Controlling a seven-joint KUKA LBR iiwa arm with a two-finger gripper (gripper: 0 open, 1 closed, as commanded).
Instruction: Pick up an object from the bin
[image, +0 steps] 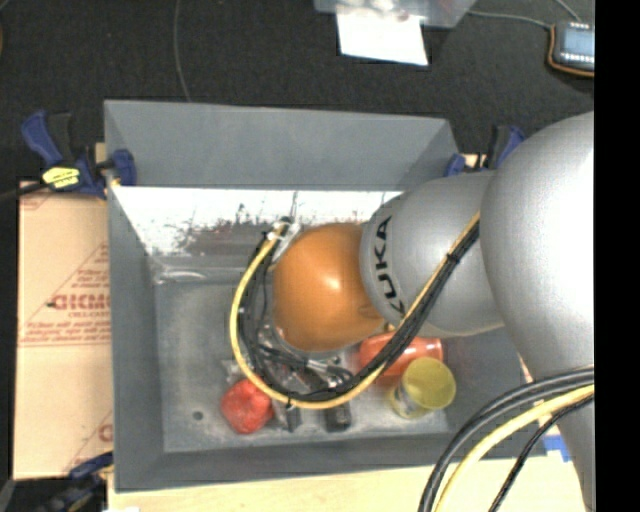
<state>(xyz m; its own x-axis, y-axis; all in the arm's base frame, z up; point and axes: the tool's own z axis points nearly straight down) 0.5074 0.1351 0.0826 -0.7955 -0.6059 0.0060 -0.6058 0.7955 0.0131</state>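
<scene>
My gripper (313, 416) hangs low over the front of the bin, under the orange dome on the wrist. Its two dark fingertips (289, 416) stand apart, open, with bare bin floor between them. A lumpy red thing (245, 407) lies on the floor just left of the left fingertip, touching or nearly touching it. To the right of the gripper lies a yellow cup-shaped thing (425, 386) with its round mouth facing up. Behind that, an orange-red thing (398, 350) is partly hidden by the arm and a cable.
The arm and its yellow and black cables cover the middle and right of the bin. The front wall is close below the fingertips. The floor left of the lumpy red thing is bare grey metal.
</scene>
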